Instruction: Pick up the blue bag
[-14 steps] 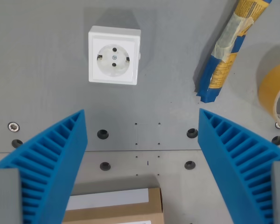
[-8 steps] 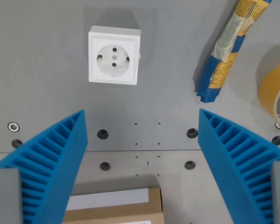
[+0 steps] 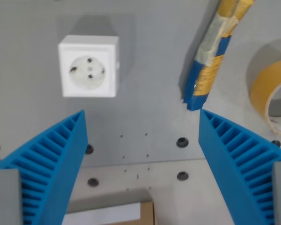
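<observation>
The blue bag (image 3: 207, 61) is a long, narrow blue and yellow packet lying on the grey table toward the wrist view's upper right, its near end just above my right finger. My gripper (image 3: 143, 140) is open, with its two ribbed blue fingers (image 3: 51, 164) spread wide at the bottom corners. Nothing sits between them but bare table. The bag's far end runs out of the top edge.
A white wall socket (image 3: 89, 72) lies at the upper left. A roll of yellow tape (image 3: 271, 91) sits at the right edge. A cardboard box with a white label (image 3: 112, 213) shows at the bottom. Bolt holes (image 3: 181, 142) dot the table seam.
The whole scene has shifted left and down in the view, so the camera has moved right and forward. The bag's near end now lies closer to the centre. My fingers stay spread.
</observation>
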### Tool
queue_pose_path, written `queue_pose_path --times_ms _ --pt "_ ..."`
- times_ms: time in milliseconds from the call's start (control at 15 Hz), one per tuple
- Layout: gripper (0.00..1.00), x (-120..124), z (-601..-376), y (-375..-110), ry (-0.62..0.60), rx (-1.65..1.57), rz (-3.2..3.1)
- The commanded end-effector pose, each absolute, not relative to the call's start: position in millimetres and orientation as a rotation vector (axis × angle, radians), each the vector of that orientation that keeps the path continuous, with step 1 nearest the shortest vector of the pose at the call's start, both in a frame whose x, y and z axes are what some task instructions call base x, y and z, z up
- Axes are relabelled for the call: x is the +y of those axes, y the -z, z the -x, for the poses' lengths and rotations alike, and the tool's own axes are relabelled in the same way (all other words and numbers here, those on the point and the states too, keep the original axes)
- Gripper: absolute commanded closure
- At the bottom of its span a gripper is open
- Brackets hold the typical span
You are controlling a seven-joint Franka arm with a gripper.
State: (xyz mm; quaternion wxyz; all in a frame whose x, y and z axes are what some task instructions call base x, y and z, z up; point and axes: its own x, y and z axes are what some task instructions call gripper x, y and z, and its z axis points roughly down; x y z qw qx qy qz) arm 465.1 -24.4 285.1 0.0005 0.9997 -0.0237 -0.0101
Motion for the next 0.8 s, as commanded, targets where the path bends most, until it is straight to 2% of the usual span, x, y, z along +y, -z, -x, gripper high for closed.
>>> queue_pose_path --times_ms 67,400,800 --pt "0.0 -38.7 -459.4 -268.7 -0.168 -0.371 -3.129" --pt "0.0 -63.6 -458.3 -243.3 -0.225 -0.553 -3.116" --pt "0.0 -96.8 -465.7 -213.7 -0.212 -0.649 -3.114"
